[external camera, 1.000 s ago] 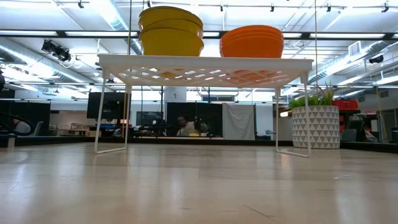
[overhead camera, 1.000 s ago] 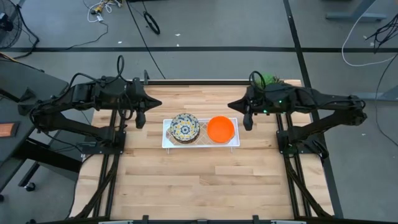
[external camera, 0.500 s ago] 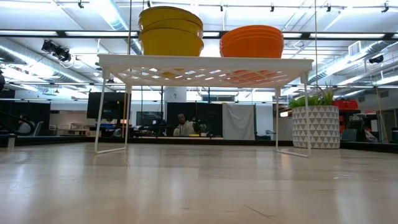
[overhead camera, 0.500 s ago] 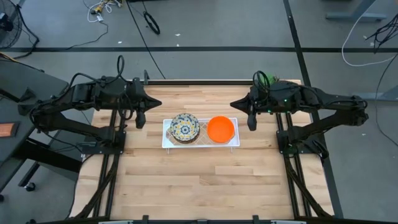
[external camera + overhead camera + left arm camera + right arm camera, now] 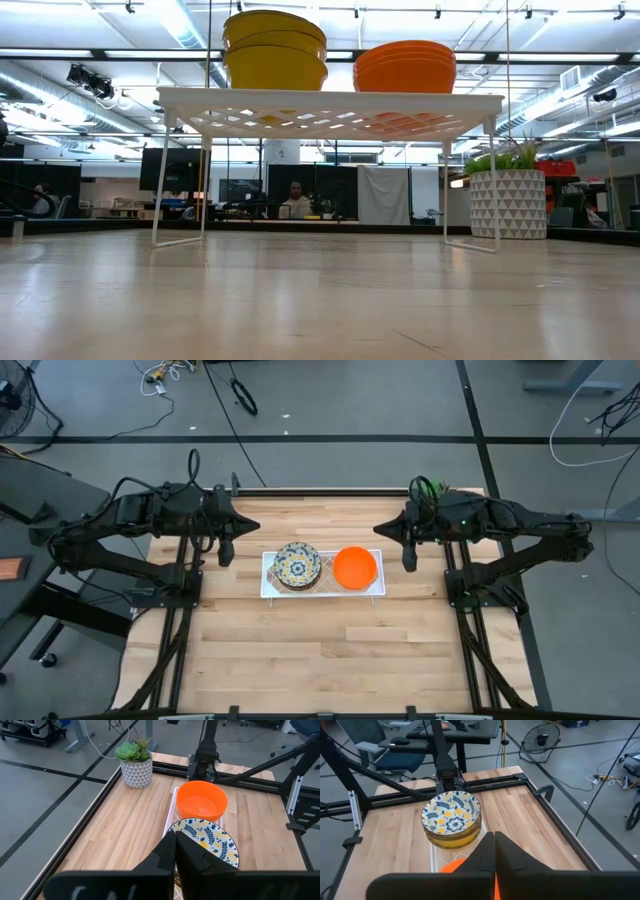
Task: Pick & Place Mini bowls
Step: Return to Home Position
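The left gripper (image 5: 226, 551) hangs over the table (image 5: 320, 650) just beside the left end of the white shelf (image 5: 268, 584), with its tip pointing mostly inward toward the shelf and slightly down. In the left wrist view its two dark fingers (image 5: 162, 857) lie together, tip against tip, and nothing is between them. The right gripper (image 5: 407, 556) hangs in the same way just beside the right end of the shelf. In the right wrist view its fingers (image 5: 482, 855) are also pressed together and hold nothing. Neither gripper touches the shelf or a bowl. On top of the shelf stand two stacks, side by side and apart from each other. The stack of white patterned bowls (image 5: 297, 564) is on the half nearer the left arm; the top bowl shows blue and yellow flowers inside, and in the low view the outside of these bowls is yellow. The stack of orange bowls (image 5: 355, 567) is on the half nearer the right arm. Both stacks stand upright; how many bowls each one holds I cannot tell for sure. The shelf rests on thin white legs near the middle of the wooden table. A potted plant (image 5: 135, 762) in a white pot with a triangle pattern stands at the far right corner of the table, well apart from the shelf. Behind the table, far in the room, a person (image 5: 295, 199) is seated.
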You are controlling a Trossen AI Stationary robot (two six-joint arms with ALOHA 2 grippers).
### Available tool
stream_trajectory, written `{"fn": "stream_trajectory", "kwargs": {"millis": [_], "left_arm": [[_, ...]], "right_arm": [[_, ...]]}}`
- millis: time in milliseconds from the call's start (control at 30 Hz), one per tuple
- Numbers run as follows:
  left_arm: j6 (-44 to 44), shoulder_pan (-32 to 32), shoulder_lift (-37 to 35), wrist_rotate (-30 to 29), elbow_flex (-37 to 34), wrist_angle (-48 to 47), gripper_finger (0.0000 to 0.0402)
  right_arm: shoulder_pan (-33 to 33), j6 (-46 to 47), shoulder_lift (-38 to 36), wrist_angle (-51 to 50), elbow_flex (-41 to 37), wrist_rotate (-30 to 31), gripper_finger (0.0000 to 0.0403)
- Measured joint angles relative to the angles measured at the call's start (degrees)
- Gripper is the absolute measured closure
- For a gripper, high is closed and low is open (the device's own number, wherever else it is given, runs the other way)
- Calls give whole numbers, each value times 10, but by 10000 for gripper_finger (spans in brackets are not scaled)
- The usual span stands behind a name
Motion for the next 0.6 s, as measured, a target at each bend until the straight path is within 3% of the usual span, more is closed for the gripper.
{"fn": "stream_trajectory", "kwargs": {"millis": [167, 367, 600], "left_arm": [[0, 0, 0, 0, 0, 0, 388], [0, 0, 0, 0, 0, 0, 387], [0, 0, 0, 0, 0, 0, 387]], "right_arm": [[0, -9, -7, 12, -14, 0, 403], [0, -15, -90, 95, -139, -7, 395], [2, -14, -211, 197, -303, -109, 388]]}}
